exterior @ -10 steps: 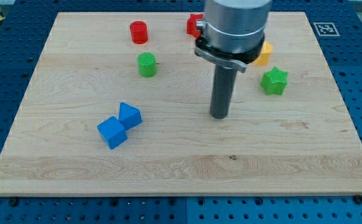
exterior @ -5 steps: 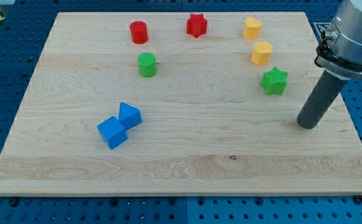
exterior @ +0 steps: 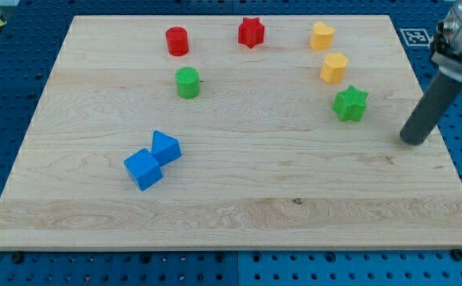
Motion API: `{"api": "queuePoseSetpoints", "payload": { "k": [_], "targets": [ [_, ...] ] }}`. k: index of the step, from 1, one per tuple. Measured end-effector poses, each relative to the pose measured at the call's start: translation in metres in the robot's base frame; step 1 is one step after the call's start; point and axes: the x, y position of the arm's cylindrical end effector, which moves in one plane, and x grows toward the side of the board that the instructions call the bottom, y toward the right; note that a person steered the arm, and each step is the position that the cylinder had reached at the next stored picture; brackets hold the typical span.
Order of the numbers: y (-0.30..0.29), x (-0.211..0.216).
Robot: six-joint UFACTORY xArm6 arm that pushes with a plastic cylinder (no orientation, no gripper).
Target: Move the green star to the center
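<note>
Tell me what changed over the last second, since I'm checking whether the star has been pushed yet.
Only the rod moved: my tip swung from the board's middle to the view's right, and now sits right of the green star with a gap, near the board's edge. The green star and every other block stayed put.

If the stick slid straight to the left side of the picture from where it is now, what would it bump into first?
Probably nothing soon. My tip sits right of the green star and a bit lower in the view, so a level slide left would likely pass just under it. Farther along, the blue blocks lie roughly in that line, though depth is hard to judge.
</note>
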Motion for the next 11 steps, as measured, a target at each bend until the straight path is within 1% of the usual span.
{"api": "queuePoseSetpoints", "payload": {
  "k": [1,2,6,8,9,10,11],
  "targets": [
    [0.000,-0.043],
    [-0.023,-0.049],
    [-0.037,-0.052],
    [-0.099,-0.054],
    [-0.116,-0.047],
    [-0.118,-0.019],
    [-0.145,-0.019]
  ]
}}
